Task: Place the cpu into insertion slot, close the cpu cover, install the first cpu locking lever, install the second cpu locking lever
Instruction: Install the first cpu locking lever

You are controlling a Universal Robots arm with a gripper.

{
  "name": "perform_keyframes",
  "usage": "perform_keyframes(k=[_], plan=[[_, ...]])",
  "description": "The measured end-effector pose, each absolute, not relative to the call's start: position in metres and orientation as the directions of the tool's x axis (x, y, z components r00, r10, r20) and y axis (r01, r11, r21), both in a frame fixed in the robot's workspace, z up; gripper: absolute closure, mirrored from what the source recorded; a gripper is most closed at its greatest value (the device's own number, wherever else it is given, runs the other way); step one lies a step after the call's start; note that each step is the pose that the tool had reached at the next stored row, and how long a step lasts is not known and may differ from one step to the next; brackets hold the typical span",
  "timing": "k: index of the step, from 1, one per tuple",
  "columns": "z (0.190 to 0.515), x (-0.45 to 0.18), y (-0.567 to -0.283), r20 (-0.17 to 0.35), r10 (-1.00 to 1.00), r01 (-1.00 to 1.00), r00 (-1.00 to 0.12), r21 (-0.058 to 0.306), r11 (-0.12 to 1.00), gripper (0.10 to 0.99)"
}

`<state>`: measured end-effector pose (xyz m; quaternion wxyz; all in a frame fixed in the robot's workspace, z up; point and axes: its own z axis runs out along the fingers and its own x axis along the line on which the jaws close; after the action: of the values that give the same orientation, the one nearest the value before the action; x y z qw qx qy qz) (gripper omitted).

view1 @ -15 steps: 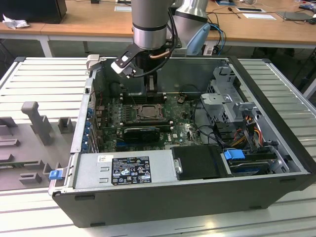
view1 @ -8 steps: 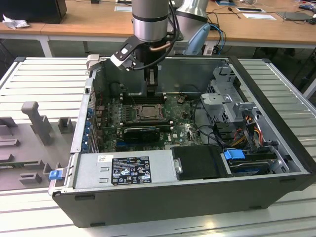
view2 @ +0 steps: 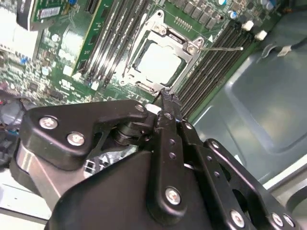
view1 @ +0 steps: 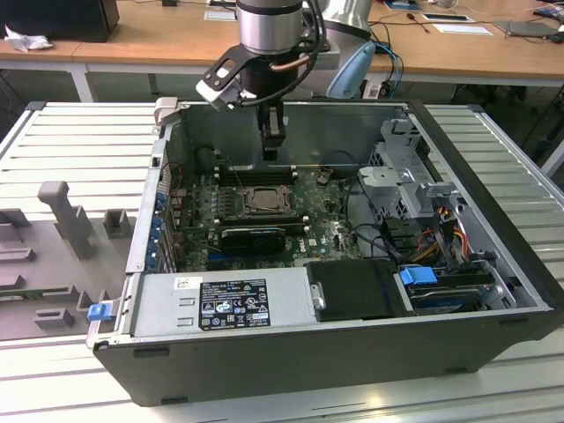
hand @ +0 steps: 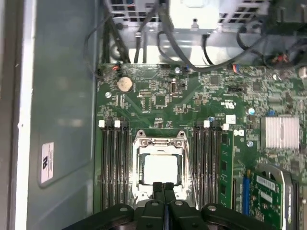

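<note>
Found cpu seated under lowered cpu cover. Logged gripper pinched shut, empty, at 12 o'clock of insertion slot in exterior view. Probably closed for pressing rather than gripping.

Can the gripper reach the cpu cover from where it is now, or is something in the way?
Probably yes. The gripper hangs close above the cpu cover inside the open case, and both wrist views show nothing between them.
</note>
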<state>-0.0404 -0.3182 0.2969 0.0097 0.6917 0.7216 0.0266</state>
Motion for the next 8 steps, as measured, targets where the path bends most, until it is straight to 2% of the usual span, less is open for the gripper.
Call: perform_keyframes(k=[6,8], plan=[[0.2930,-0.0404,-0.3182,0.020,0.982,0.981,-0.189,0.048,0.188,0.980],[0.2923,-0.0404,-0.3182,0.020,0.961,0.960,-0.277,0.048,0.276,0.980]])
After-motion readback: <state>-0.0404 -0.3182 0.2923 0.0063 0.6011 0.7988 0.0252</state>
